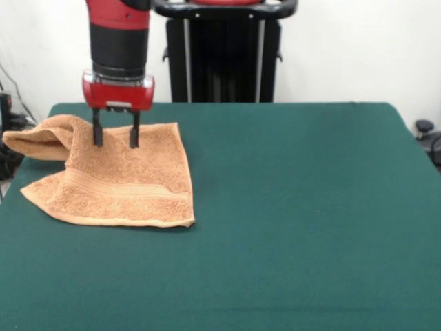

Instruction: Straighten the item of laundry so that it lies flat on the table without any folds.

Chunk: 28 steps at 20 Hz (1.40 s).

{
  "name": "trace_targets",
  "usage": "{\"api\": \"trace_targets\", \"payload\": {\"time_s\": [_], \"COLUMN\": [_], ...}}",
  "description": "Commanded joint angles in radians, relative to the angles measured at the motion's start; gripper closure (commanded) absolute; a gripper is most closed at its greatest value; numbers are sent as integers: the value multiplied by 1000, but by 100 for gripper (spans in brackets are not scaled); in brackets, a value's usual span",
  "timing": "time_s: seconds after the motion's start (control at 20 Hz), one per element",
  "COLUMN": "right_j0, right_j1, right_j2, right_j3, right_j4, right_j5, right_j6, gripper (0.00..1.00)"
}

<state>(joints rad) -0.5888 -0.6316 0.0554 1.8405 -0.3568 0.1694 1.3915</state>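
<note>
Green table [310, 207], folded towel [124, 183], hand [116, 138] apart

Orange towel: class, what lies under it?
The towel lies on the green table, its left part folded over itself. Whatever sits beneath the fold is covered.

The towel [120, 183] under the claw [116, 138] is thick terry cloth, rough and fluffy, fully matt, with a flatter woven band below the claw. The desk [296, 207] around it has a matt, felt-like cloth top, smooth and even. The claw has thin dark fingers [97, 131] with a dull finish. Above them the housing looks like glossy red plastic, then matt black.
</note>
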Motion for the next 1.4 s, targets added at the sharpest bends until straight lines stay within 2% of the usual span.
{"api": "trace_targets", "payload": {"time_s": [0.05,0.6,0.9,1.1,1.4], "right_j0": [71,69,74,115,221], "right_j1": [164,339,402,414,426], "right_j2": [7,2,12,7,-11], "right_j3": [17,-64,-103,-88,-30], "right_j4": [34,43,62,113,243], "right_j5": [-122,-224,-247,-270,-341], "right_j6": [247,211,215,260,359], "gripper": [0,0,0,0,0]}}
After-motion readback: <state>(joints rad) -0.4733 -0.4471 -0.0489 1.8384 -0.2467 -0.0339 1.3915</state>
